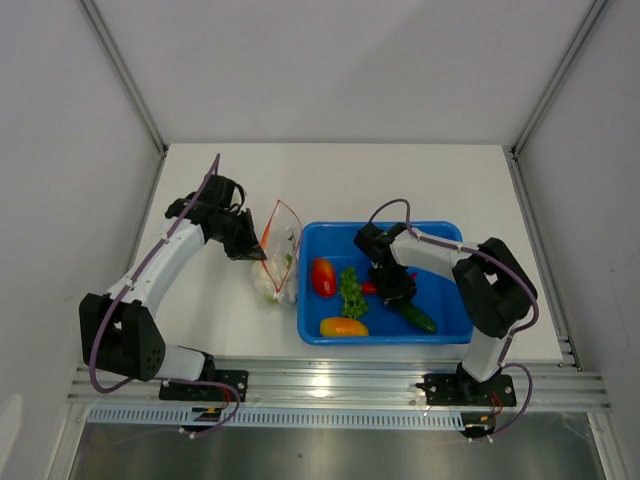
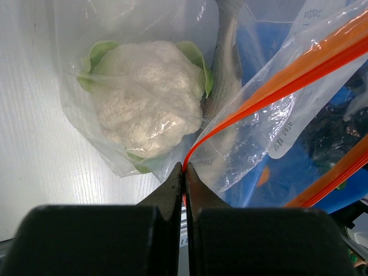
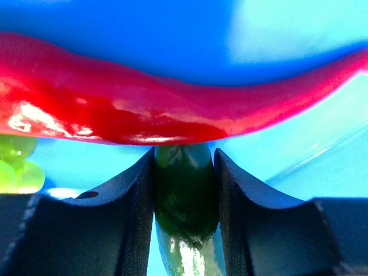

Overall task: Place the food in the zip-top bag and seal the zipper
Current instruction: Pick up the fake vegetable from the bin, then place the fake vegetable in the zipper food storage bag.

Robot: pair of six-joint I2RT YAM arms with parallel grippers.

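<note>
My left gripper is shut on the orange-red zipper at one end of the zip-top bag, holding its mouth up beside the tray. A white cauliflower and a grey fish lie inside the bag. My right gripper is down in the blue tray, both fingers pressed against the end of the dark green cucumber. The red chili lies across just beyond the fingertips. The tomato, green grapes and yellow squash rest in the tray's left half.
The tray's walls enclose my right gripper, and the cucumber runs toward the near right corner. White walls stand on three sides of the table. A metal rail runs along the near edge.
</note>
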